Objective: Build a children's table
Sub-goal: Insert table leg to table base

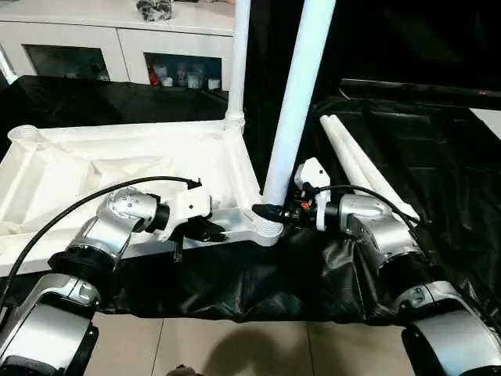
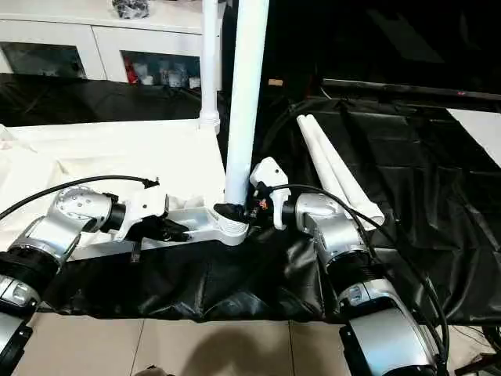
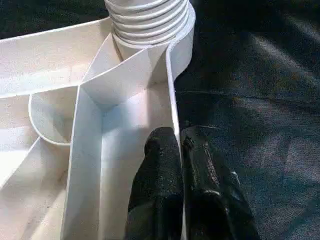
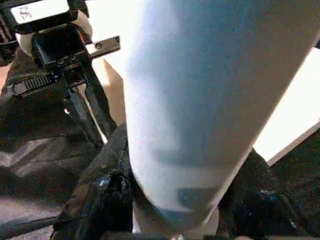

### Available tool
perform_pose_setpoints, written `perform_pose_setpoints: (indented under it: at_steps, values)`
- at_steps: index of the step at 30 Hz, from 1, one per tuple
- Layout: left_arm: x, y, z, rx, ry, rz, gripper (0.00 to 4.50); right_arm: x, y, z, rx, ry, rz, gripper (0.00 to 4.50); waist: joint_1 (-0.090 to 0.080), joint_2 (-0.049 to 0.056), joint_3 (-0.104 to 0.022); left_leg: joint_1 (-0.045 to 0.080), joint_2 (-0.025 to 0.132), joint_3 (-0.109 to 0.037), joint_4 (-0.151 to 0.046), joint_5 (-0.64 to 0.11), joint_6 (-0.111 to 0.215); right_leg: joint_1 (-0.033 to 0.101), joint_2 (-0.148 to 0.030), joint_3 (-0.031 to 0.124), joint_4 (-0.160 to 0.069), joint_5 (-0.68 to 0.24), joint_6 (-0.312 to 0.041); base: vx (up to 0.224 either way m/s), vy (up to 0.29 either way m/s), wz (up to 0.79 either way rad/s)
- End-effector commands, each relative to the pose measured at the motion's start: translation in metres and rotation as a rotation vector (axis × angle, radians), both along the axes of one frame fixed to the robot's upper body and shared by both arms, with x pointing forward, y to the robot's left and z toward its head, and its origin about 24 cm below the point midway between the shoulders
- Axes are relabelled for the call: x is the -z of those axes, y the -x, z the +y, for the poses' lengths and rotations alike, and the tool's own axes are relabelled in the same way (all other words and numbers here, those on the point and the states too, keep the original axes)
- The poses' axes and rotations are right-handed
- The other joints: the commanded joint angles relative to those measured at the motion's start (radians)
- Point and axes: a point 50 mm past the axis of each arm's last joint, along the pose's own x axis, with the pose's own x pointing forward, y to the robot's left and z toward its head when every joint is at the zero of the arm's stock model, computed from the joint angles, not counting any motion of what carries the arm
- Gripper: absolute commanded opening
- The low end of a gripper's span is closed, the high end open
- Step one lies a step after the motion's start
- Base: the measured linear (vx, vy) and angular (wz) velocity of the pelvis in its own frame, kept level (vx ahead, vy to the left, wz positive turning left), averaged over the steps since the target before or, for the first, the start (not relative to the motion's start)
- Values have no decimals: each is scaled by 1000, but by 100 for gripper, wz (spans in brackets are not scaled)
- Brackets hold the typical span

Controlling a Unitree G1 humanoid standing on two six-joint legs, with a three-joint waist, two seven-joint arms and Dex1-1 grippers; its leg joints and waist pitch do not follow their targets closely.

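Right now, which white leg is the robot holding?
Find the upside-down white plastic table top on the black cloth. At its near corner, the right gripper clamps a long white tubular leg; it leans, while the far leg stands straight.

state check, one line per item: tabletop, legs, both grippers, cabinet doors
tabletop: upside down on the black sheet, ribs up
near leg: leaning at the near corner socket
far leg: upright in the far corner socket
two spare legs: lying loose side by side on the sheet
left gripper: shut on the tabletop rim
right gripper: shut on the near leg, at its base
cabinet doors: closed
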Motion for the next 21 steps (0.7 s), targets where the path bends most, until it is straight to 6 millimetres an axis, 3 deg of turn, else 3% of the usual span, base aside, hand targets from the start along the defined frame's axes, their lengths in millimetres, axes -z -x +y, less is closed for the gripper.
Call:
perform_pose_setpoints:
  at_steps: [1,9,17,21]
  values:
    - [-4,2,-12,126,-17,8,0,37,18,-5,-49,111,152,187,0,18,-54,23,40,-30,-82,-427,-40,12,-94,55,-104,-454,-172,0,0,0]
    - [-6,10,-12,222,6,80,0,42,33,-6,-190,93,179,187,11,17,-58,19,43,-23,-87,-378,-31,20,-90,56,-93,-327,-205,0,0,0]
    - [-7,6,-8,174,-8,65,0,47,37,-6,-201,102,178,187,15,16,-56,22,44,-24,-90,-389,-38,19,-92,56,-97,-367,-198,0,0,0]
    - [-9,-1,-9,66,16,24,0,48,23,-6,-5,102,138,187,10,17,-49,28,42,-29,-91,-442,-51,10,-97,56,-107,-468,-179,0,0,0]
